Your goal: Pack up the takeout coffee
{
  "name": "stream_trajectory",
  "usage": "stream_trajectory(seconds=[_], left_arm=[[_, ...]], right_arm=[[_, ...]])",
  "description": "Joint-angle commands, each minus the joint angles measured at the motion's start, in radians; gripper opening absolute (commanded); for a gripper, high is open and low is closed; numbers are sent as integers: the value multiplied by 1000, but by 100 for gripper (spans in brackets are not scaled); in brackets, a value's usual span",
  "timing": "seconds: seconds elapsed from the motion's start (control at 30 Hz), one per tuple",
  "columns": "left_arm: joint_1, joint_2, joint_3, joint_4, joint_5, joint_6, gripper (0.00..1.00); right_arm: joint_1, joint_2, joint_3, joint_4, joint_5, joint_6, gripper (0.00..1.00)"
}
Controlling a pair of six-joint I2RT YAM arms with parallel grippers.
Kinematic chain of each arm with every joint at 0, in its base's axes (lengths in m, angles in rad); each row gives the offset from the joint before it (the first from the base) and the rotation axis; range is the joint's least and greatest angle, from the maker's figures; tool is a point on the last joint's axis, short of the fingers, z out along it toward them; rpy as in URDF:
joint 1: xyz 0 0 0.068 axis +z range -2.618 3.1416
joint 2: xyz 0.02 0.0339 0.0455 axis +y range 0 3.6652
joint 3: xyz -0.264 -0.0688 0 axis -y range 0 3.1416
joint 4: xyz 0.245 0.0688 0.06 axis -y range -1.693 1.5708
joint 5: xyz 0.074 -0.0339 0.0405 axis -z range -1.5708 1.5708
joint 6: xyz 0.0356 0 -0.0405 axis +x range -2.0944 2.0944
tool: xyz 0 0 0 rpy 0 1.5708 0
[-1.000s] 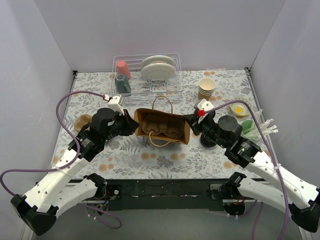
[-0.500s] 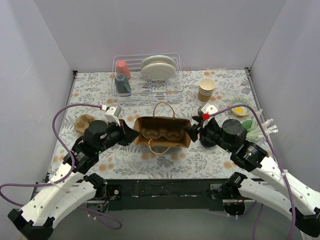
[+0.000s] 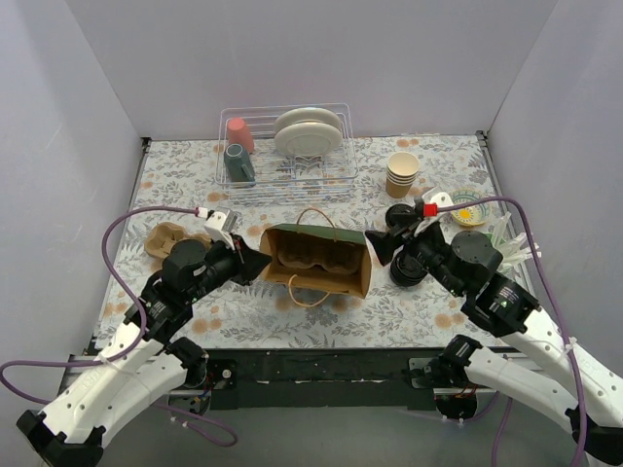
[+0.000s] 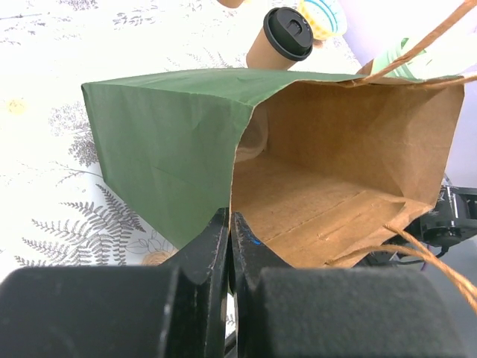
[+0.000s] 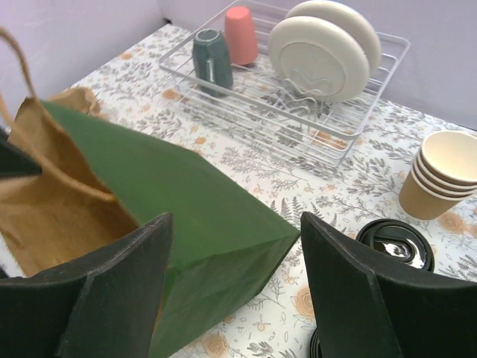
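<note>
The floral-print table [image 3: 292, 311] carries a white wire dish rack [image 3: 288, 146] at the far edge, holding two cream plates [image 3: 308, 131], a pink cup [image 3: 239, 132] and a dark teal cup [image 3: 238, 162]. At centre, a paper bag [image 3: 316, 258], green outside and brown inside, lies on its side with its mouth toward the table's front edge. The left gripper [image 4: 229, 239] is pinched tight on the edge of the bag's mouth. The right gripper [image 5: 235, 287] stands with its jaws spread wide at the bag's closed end, straddling the bag's corner in the wrist view and gripping nothing. The takeout coffee [image 3: 397, 218], a kraft cup with a black lid, stands upright just beyond the right gripper, near it but apart. A stack of tan paper cups [image 3: 402, 172] stands behind the coffee.
</note>
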Motion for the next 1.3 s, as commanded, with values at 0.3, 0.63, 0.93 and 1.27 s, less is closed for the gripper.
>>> stream_trajectory(seconds=[0.3,0.63,0.93,1.27], left_arm=[[2,-81,-52,43,11,62,0],[2,-142,-55,-4,42,38,0],[2,-173,-69,-3,25,27,0],[2,-148,-87,11,66,9,0]], right_arm=[[-43,363,398,-290,409,182,73],[-461,717,637,-566,-20,162,81],[-631,952,657,-565,-241,0,95],[-633,1018,679,-544,-356,-155,93]])
